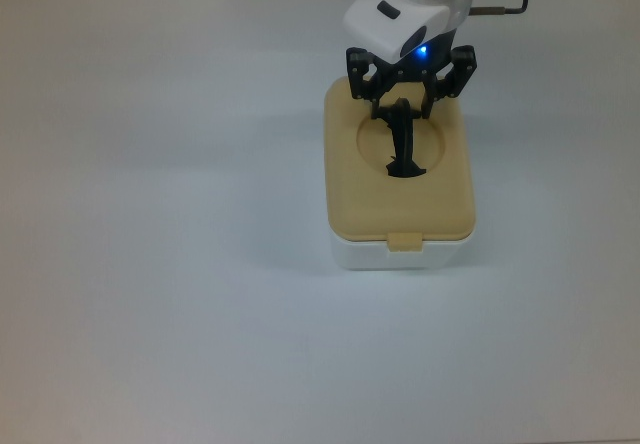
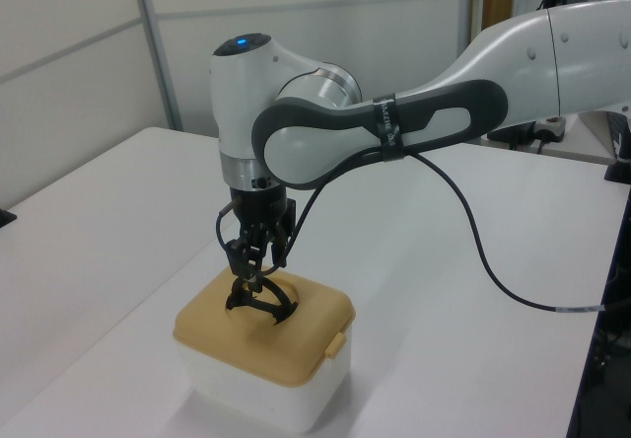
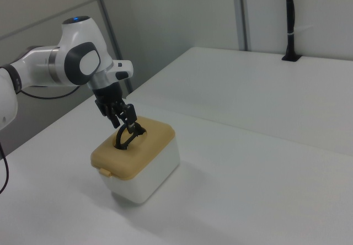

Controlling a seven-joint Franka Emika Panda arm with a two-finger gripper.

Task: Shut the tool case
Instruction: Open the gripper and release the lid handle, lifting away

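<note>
Tool case [image 1: 400, 249], beige lid [image 1: 348, 189] on

Landmark: tool case [image 1: 400, 249], on table [image 1: 160, 214], toward the top view's right of centre.
Lid [image 1: 350, 189] sits flat on top of tool case, covering it.
Round recess [image 1: 375, 139] in lid's middle; handle [image 1: 405, 149] stands upright in recess.
Tab [image 1: 405, 240] on lid's near edge in the top view, overhanging case's front wall.
Gripper [image 1: 411, 92] directly above handle's far end, fingers spread either side of it.
Arm [image 2: 394, 122] reaches in from the left view's right, above and behind case.
Cable [image 2: 493, 260] hangs from arm down to table, at the left view's right of case.
</note>
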